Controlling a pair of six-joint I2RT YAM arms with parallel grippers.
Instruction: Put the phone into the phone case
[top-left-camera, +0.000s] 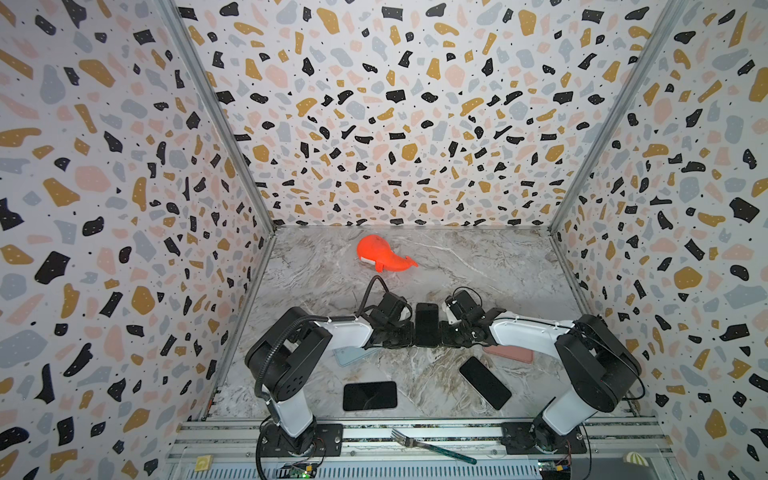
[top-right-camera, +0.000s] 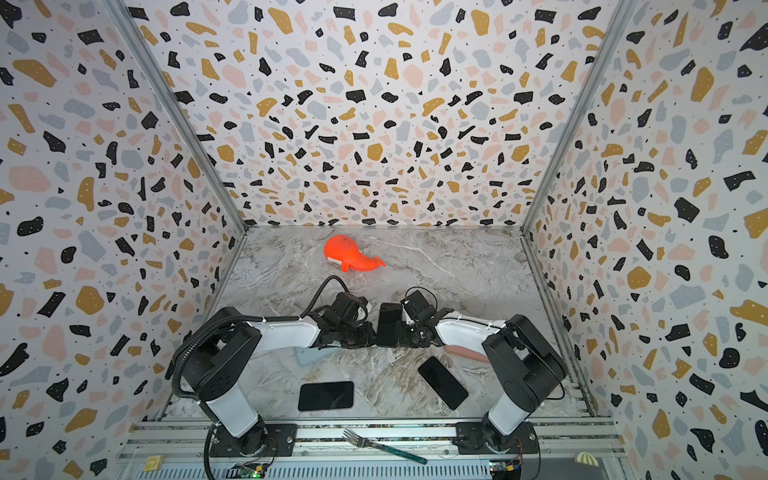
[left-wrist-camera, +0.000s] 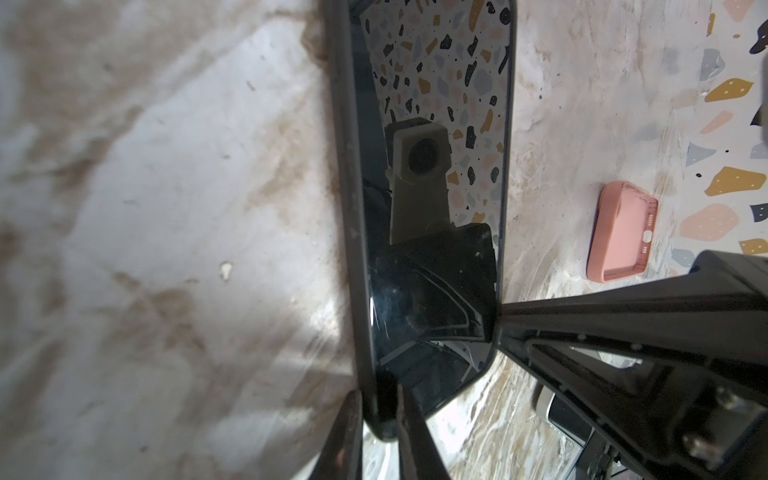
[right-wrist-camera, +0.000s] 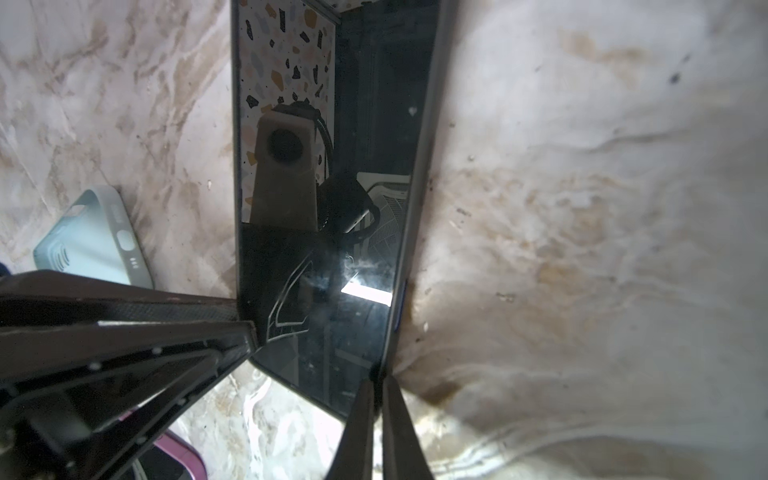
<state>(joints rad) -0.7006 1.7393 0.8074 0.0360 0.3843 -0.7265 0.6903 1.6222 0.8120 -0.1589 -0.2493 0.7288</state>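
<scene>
Not far along, honestly. Got the phone (top-left-camera: 427, 323) held mid-table between the two arms, screen up. Pinched along one side, near the end closest to the arm bases, by the left gripper (left-wrist-camera: 380, 411): almost fully closed, only the thin phone edge between the fingers. Same deal on the opposite side from the right gripper (right-wrist-camera: 376, 395), squeezed down tight on that edge. Can't tell whether lifted clear of the marble table (top-left-camera: 478, 266) or only tipped up.

So, grab done by the look of it. Not in either coloured case yet. Sitting empty on the table: a pale blue case (right-wrist-camera: 95, 241) tucked under the left arm and a pink case (left-wrist-camera: 623, 232) under the right one, both near the phone but not touching it.

Left to do, probably: carry over to a case, line up the corners, press in. Also lying flat toward the front: a spare phone (top-left-camera: 370, 395) and an angled phone (top-left-camera: 484, 382).
</scene>
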